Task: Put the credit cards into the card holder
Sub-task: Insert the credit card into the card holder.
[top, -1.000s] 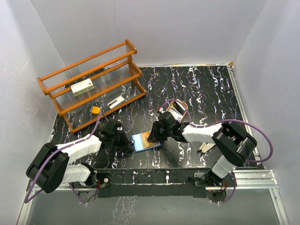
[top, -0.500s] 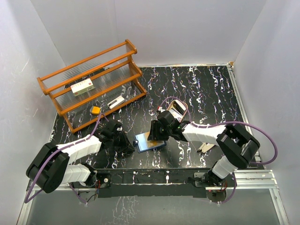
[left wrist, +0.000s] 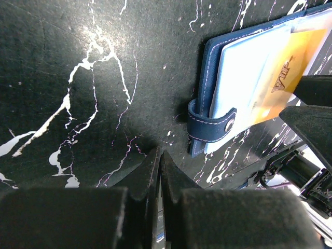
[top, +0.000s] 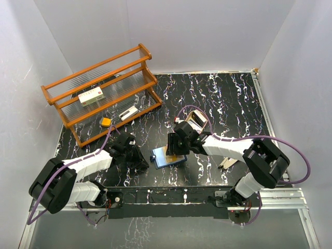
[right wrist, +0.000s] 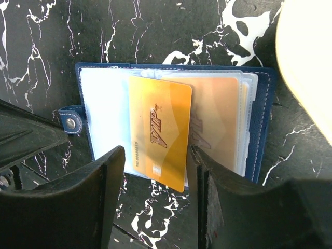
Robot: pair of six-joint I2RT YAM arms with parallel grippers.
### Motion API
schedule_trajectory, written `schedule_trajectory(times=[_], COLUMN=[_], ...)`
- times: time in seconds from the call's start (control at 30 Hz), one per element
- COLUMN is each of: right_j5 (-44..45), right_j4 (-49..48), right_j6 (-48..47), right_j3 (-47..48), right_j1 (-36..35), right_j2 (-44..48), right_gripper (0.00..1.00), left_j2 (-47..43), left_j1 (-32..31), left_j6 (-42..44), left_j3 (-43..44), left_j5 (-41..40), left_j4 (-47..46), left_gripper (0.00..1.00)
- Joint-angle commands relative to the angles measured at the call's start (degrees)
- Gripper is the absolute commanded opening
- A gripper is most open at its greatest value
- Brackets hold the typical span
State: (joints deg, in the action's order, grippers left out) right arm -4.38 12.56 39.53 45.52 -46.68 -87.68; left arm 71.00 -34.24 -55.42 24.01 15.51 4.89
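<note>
Pale tray [right wrist: 311,52] just beside open card holder [right wrist: 104,114]

White walls [top: 197,31] enclose a black marbled table [top: 228,98] and wooden, perhaps glass-shelved, rack [top: 111,93].

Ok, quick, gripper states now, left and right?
Left gripper: shut, nothing visibly held.
Right gripper: open, jaws either side of the gold card lying on the card holder, not gripping it.
</note>
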Motion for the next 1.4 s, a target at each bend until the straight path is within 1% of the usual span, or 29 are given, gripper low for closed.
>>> schedule_trajectory(times=[0.0,0.07,0.23,0.3,0.37,0.57,0.7,0.9,1.03,1.2,1.37], right_j5=[2.8,3.1,3.2,3.4,3.2,4.5,1.5,-1.4,-3.5,-7.1,-7.0], right_j4=[2.0,2.9,3.4,3.3,2.6,0.6,-2.5,-5.7,-9.0,-12.9,-15.2], right_j6=[-1.8,-1.9,-2.2,-2.2,-2.3,-2.9,-2.6,-1.2,0.5,2.6,2.5], right_j3=[3.3,4.0,4.7,4.8,4.6,3.0,1.9,1.7,0.2,-1.1,-1.4], right_j1=[-0.1,-0.1,-0.1,-0.1,-0.1,-0.1,-0.2,-1.1,-1.4,-1.9,-2.2], right_j2=[2.5,2.7,2.7,2.4,2.0,0.0,-1.6,-2.5,-2.1,-3.2,-3.3], right_gripper=[0.52,0.55,0.56,0.56,0.56,0.56,0.56,0.54,0.54,0.53,0.52], left_j2=[-0.1,-0.4,-0.2,0.5,1.6,6.2,6.8,6.2,6.5,6.6,5.8], left_j1=[-0.2,-0.1,-0.1,-0.1,-0.1,-0.1,-0.2,-0.1,-0.1,-0.1,-0.1], left_j6=[1.0,0.7,-0.7,-0.7,-0.5,-0.4,-0.6,0.3,1.4,2.1,2.2], left_j3=[1.2,1.8,2.7,3.1,3.1,2.1,1.6,2.2,3.0,3.7,3.6], left_j5=[-0.5,0.0,2.4,2.8,2.8,3.9,3.4,1.8,0.6,-0.4,-1.7], left_j4=[3.5,3.1,-0.4,-1.4,-2.8,-6.8,-7.8,-6.5,-5.0,-4.2,-3.0], left_gripper=[0.01,0.09,0.32,0.37,0.4,0.4,0.38,0.29,0.25,0.23,0.23])
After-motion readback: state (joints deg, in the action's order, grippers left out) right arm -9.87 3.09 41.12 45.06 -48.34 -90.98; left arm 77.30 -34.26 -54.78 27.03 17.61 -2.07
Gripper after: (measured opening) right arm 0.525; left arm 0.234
